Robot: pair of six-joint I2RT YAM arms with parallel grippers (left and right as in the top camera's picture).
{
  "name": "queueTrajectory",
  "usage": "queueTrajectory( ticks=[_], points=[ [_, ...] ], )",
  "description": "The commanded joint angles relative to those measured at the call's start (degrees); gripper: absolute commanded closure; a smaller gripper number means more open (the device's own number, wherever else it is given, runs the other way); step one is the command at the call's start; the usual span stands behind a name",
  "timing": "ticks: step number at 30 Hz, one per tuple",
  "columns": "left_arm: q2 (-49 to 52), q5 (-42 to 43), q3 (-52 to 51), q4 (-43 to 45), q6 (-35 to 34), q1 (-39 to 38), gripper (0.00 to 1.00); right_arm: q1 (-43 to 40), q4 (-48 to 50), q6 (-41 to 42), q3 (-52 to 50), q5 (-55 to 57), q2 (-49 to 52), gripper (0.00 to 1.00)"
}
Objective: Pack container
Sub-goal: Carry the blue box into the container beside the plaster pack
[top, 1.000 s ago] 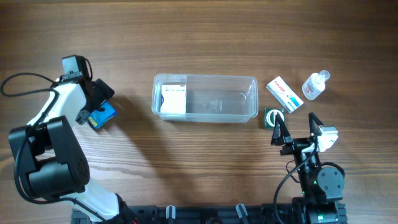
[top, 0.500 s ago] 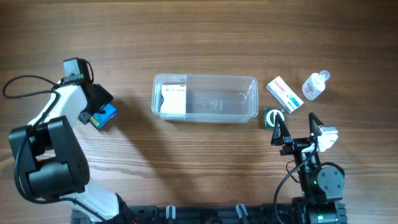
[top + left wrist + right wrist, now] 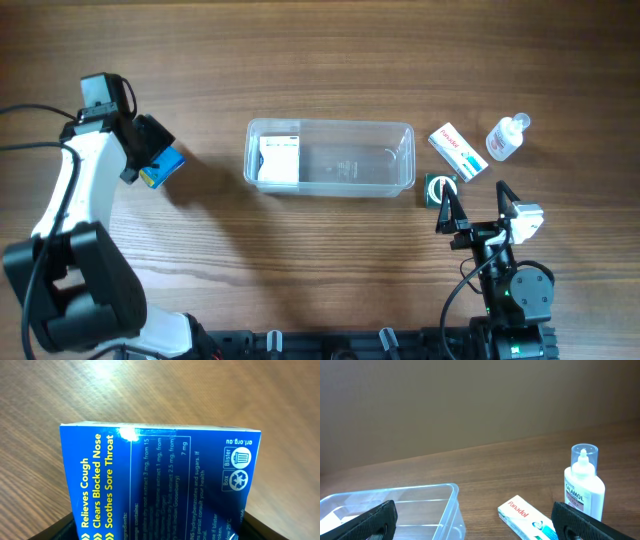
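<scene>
Blue cough-remedy box [image 3: 160,485] clamped in left jaws near desk's [image 3: 300,50] left edge, likely bound for container [image 3: 352,160] mid-desk, white box [image 3: 280,158] inside. Near front edge, right jaws gape, empty.

left arm [image 3: 75,190]: white shell | left gripper [image 3: 156,157]: black | cable [image 3: 30,143] (black, looping)

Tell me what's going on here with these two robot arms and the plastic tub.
The left gripper is closed on a blue cardboard cough-remedy box, left of the clear plastic rectangular container, which holds one white box at its left end. The right gripper sits open and empty at the front right. A white Panadol carton, a small white bottle and a small dark green box lie on the wooden table right of the container, not yet packed.
</scene>
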Motion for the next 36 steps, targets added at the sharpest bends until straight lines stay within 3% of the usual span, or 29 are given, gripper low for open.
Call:
queueTrajectory(
  ticks=[1,11,19,26,30,36],
  points=[
    [-4.0,4.0,2.3,-0.2,0.3,-1.6,0.29,-0.3,0.2,0.5,-0.1,-0.9,-0.1,0.0],
    [-6.3,4.0,14.3,-7.4,0.2,-17.7,0.26,-0.3,0.2,0.5,-0.1,-0.9,-0.1,0.0],
    [-6.2,3.0,15.4,-5.1,-1.9,-32.8,0.28,-0.3,0.2,0.5,-0.1,-0.9,-0.1,0.0],
    [-4.0,-2.6,15.4,-3.9,-3.8,-45.2,0.28,-0.3,0.2,0.5,-0.1,-0.9,-0.1,0.0],
    [-0.7,-7.3,15.4,-2.9,-4.5,-49.4,0.27,-0.3,0.2,0.5,-0.1,-0.9,-0.1,0.0],
    [3.5,-7.7,15.4,-2.4,-4.5,-50.5,0.27,-0.3,0.2,0.5,-0.1,-0.9,-0.1,0.0]
  ],
)
